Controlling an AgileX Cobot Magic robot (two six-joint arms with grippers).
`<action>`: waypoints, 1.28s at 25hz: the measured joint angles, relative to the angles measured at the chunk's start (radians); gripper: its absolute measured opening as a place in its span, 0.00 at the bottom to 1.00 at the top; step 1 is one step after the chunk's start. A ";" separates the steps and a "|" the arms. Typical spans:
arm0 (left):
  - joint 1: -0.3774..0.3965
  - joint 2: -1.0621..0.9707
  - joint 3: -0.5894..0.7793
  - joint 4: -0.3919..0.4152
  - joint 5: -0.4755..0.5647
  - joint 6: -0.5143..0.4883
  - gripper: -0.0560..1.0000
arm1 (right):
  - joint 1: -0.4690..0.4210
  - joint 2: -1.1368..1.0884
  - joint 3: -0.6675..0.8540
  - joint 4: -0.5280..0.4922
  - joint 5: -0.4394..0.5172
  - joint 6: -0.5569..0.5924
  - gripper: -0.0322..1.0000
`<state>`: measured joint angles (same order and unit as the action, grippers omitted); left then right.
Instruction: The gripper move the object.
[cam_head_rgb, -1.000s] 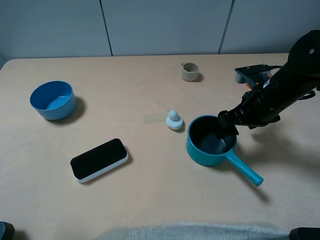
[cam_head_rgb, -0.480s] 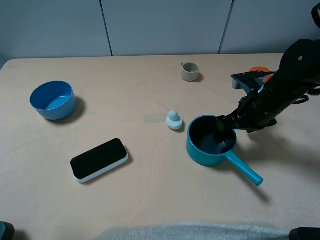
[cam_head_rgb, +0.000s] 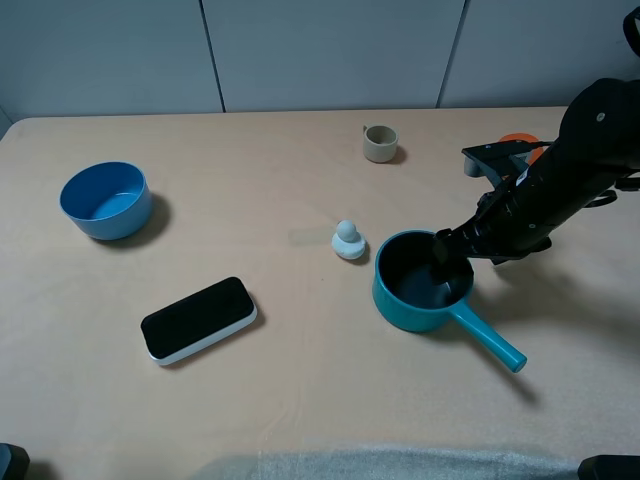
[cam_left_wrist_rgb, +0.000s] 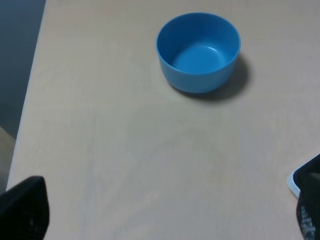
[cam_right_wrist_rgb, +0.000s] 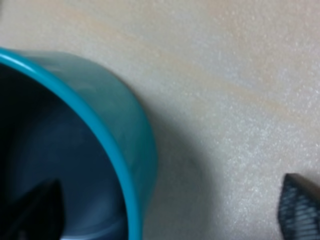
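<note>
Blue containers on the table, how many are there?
2. The blue bowl sits at the table's left; the teal saucepan sits right of centre, the right gripper straddling its rim. The arm could hide something behind it.

the high camera looks down from the near side over the whole table (cam_head_rgb: 280, 160), facing the far wall (cam_head_rgb: 320, 50). the left wrist camera looks steeply down from some height at the bowl (cam_left_wrist_rgb: 198, 52) and a corner of the phone (cam_left_wrist_rgb: 307, 178), both also in the high view. the right wrist camera sits very close to the pan (cam_right_wrist_rgb: 117, 125), shared with the high view too.
</note>
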<state>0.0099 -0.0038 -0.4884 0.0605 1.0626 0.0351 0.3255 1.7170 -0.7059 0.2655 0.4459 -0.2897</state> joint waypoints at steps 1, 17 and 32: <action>0.000 0.000 0.000 0.000 0.000 0.000 0.99 | 0.000 0.000 0.000 0.001 0.000 0.000 0.58; 0.000 0.000 0.000 0.000 0.000 0.000 0.99 | 0.000 0.000 0.000 0.010 0.005 0.000 0.00; 0.000 0.000 0.000 0.000 0.000 0.000 0.99 | 0.000 0.000 -0.066 0.011 0.126 0.000 0.00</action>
<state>0.0099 -0.0038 -0.4884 0.0605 1.0626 0.0351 0.3255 1.7170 -0.7719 0.2762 0.5715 -0.2897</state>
